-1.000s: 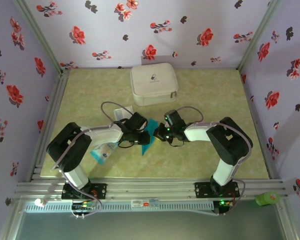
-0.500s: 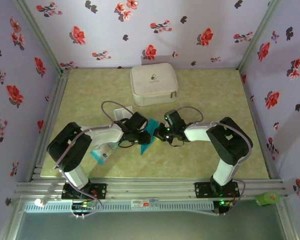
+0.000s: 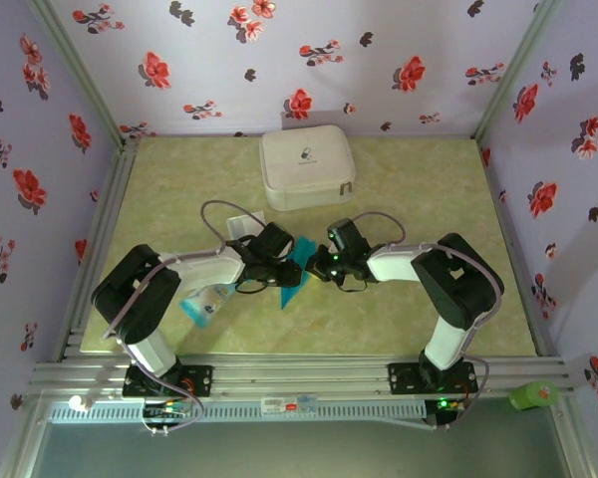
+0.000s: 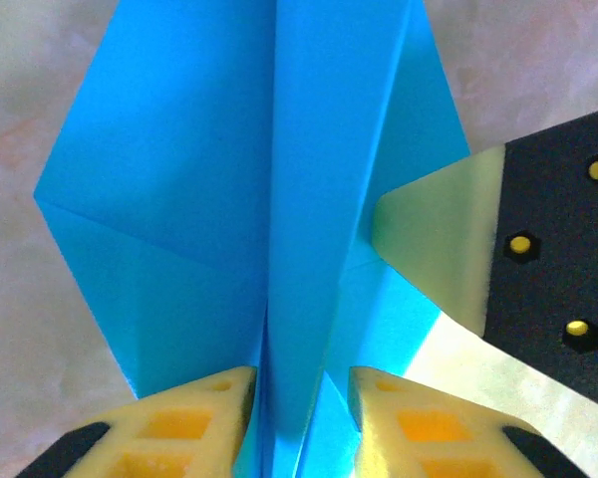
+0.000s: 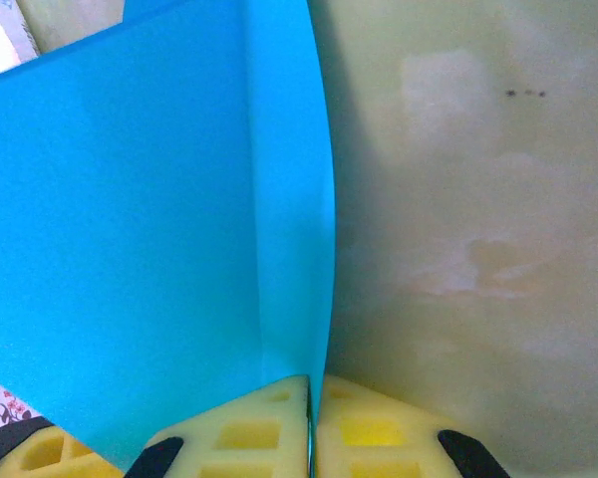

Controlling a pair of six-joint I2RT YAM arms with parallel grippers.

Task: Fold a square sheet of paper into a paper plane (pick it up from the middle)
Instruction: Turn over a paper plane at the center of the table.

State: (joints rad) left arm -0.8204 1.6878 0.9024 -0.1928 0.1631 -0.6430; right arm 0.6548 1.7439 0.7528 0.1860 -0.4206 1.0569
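Observation:
The square sheet of paper (image 3: 301,249), bright blue and creased into a pointed shape with a raised middle fold, lies at the table's centre between both grippers. In the left wrist view the paper (image 4: 179,199) fills the upper frame. My left gripper (image 4: 301,383) straddles the standing fold with its jaws apart, open and not pinching it. One finger of the right gripper (image 4: 448,249) rests against the paper's right side. My right gripper (image 5: 311,388) is shut on the paper's edge (image 5: 279,199), its pads pressed together. From above, the left gripper (image 3: 279,267) and right gripper (image 3: 317,264) almost meet.
A white zipped case (image 3: 306,167) sits at the back of the greenish table (image 3: 429,189). A pale blue-and-white packet (image 3: 207,302) lies by the left arm. A small whitish translucent square (image 3: 244,226) is just behind the left wrist. Flowered walls enclose three sides.
The left gripper's jaws have eased apart around the fold. Both arms and the paper have hardly shifted, and the right gripper stays closed.

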